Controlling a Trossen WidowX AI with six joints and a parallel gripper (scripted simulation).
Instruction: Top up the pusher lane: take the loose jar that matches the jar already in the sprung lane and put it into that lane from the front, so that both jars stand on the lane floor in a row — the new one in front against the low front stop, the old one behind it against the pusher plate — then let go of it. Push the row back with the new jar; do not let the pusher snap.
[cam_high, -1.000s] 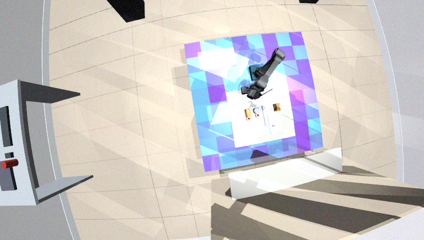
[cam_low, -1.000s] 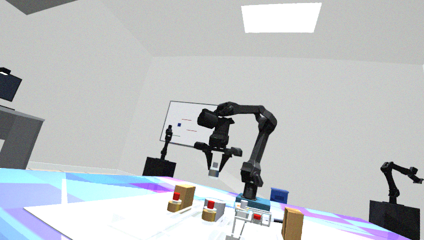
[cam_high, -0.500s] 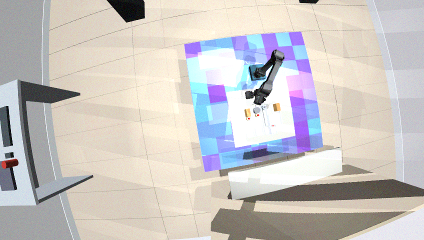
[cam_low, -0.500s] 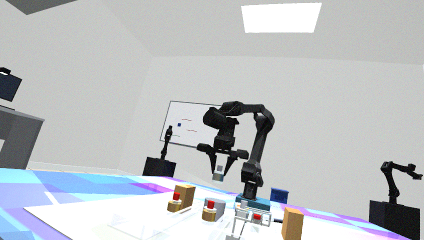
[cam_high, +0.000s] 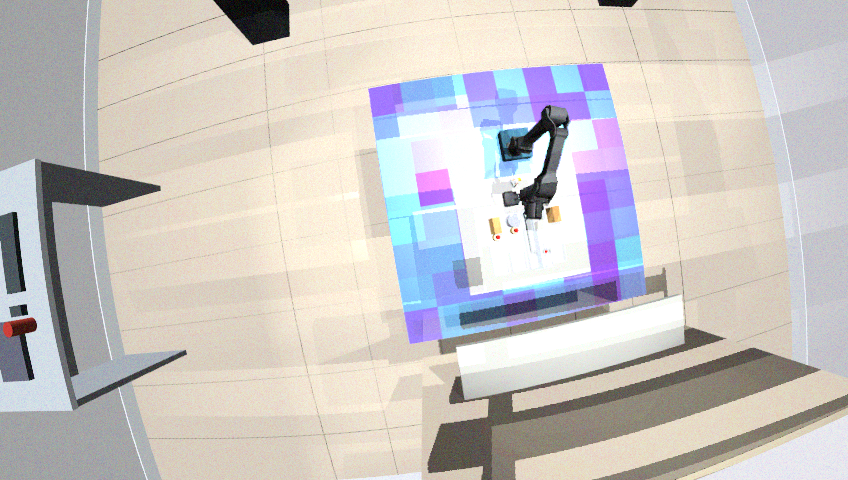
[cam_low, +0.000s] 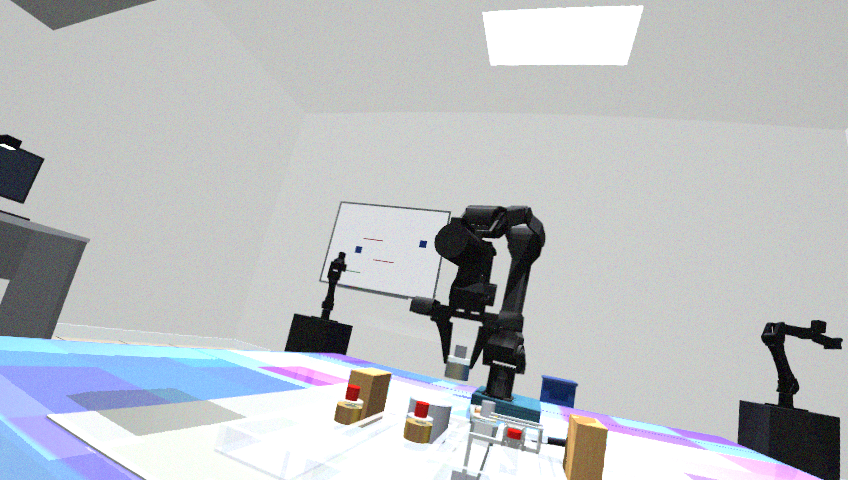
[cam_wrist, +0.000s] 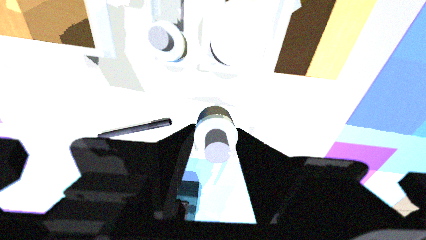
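My gripper (cam_low: 459, 358) (cam_wrist: 215, 129) (cam_high: 531, 221) is shut on a small pale jar with a grey lid (cam_low: 457, 368) (cam_wrist: 216, 148) and holds it in the air above the white board. The sprung lane (cam_low: 493, 423) (cam_high: 536, 245) is a white frame in front of and below the gripper; in the wrist view it (cam_wrist: 125, 30) lies ahead at the top. A jar with a grey lid (cam_low: 487, 408) (cam_wrist: 162, 39) stands at the lane. A small red part (cam_low: 514, 434) shows inside the frame. Two tan jars with red lids (cam_low: 348, 408) (cam_low: 418, 425) stand to the left of the lane.
A tan box (cam_low: 372, 387) and a grey cylinder (cam_low: 439, 416) stand behind the red-lidded jars, and another tan box (cam_low: 585, 446) stands to the right of the lane. A blue bin (cam_low: 558, 390) is far behind the arm. A thin dark rod (cam_wrist: 135, 128) lies on the board.
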